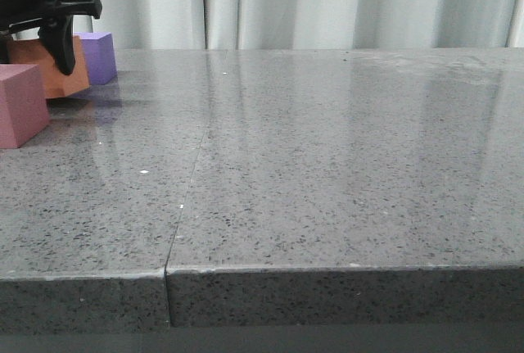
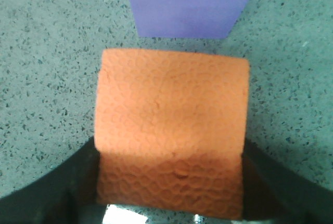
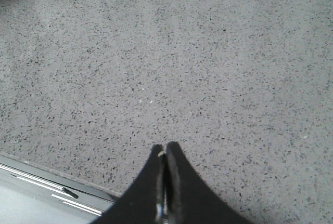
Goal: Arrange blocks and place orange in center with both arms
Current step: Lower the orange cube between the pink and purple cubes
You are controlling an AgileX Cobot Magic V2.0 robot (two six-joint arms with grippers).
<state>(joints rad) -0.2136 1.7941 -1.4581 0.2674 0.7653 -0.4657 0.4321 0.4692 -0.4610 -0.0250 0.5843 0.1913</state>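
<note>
My left gripper (image 2: 170,147) is shut on the orange cube (image 2: 171,125), with one black finger (image 1: 62,45) against each side face. A small dent shows on the cube's shaded near face. In the front view the orange cube (image 1: 41,74) is at the table's far left, at or just above the surface. The purple cube (image 1: 99,56) stands right behind it, a small gap away (image 2: 190,5). The pink-red cube (image 1: 20,106) sits in front of it, cut off by the frame's left edge. My right gripper (image 3: 165,148) is shut on nothing, well above the table near its edge.
The grey speckled table (image 1: 327,148) has a seam (image 1: 187,197) running from front to back. Its front edge (image 1: 327,269) is near the camera. A metal rail (image 3: 36,182) shows past the table's edge beside my right gripper. Pale curtains hang behind.
</note>
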